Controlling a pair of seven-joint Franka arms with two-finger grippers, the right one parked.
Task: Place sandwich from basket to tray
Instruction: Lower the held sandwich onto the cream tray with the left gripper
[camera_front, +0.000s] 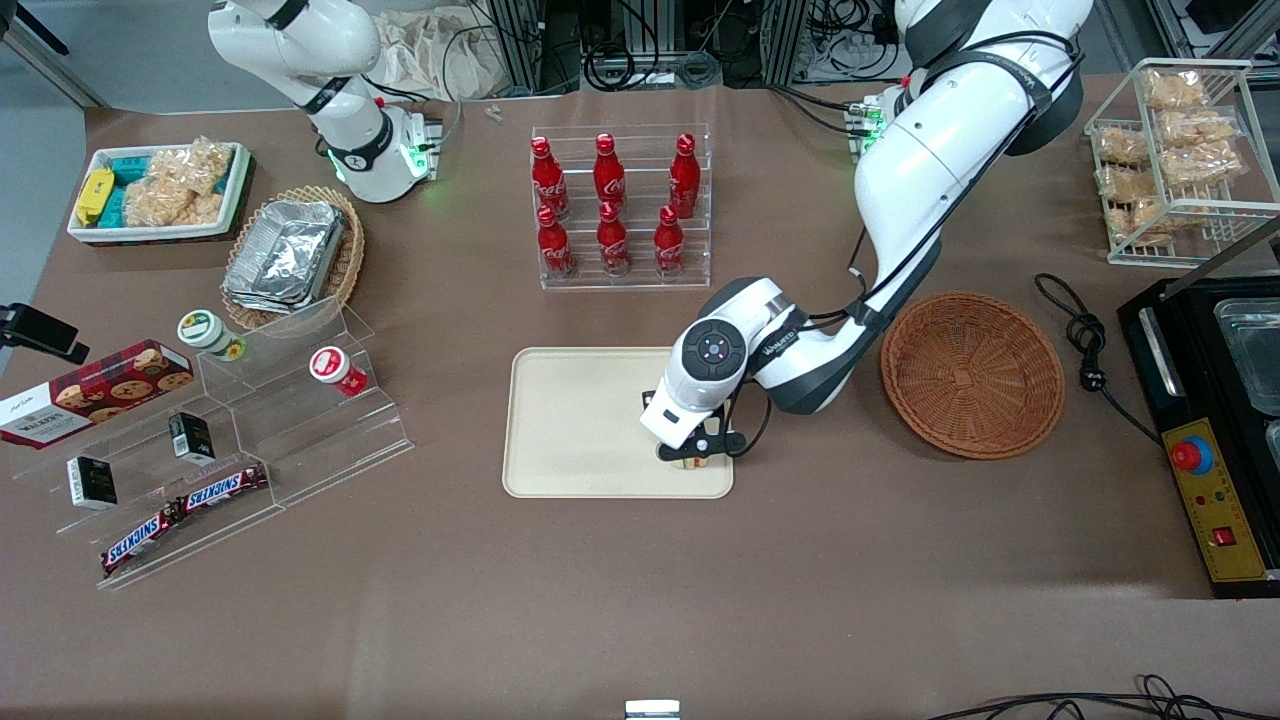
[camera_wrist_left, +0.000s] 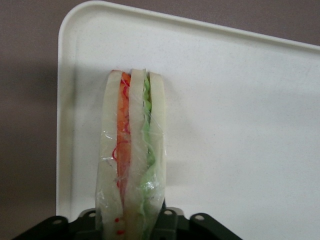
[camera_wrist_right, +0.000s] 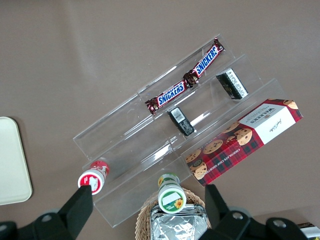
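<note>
Sandwich (camera_wrist_left: 132, 150) sits upright on its edge in the end effector (camera_front: 700, 452), which is clamped on its bread sides; it is over the tray (camera_front: 580, 420) near the tray's corner toward the working arm's end and nearest the front camera, roughly 4 o'clock on the tray in the front view. Wrist view shows a close shadow under it, so it looks at or just above the tray floor. Basket (camera_front: 972, 372) lies empty on the bench (camera_front: 800, 600), about 3 o'clock of the tray. Step in hand, judged: release. To do well: confirm contact, open slowly, lift straight up so the wrap doesn't snag. Narrow wedge may tip over; rim is close.
</note>
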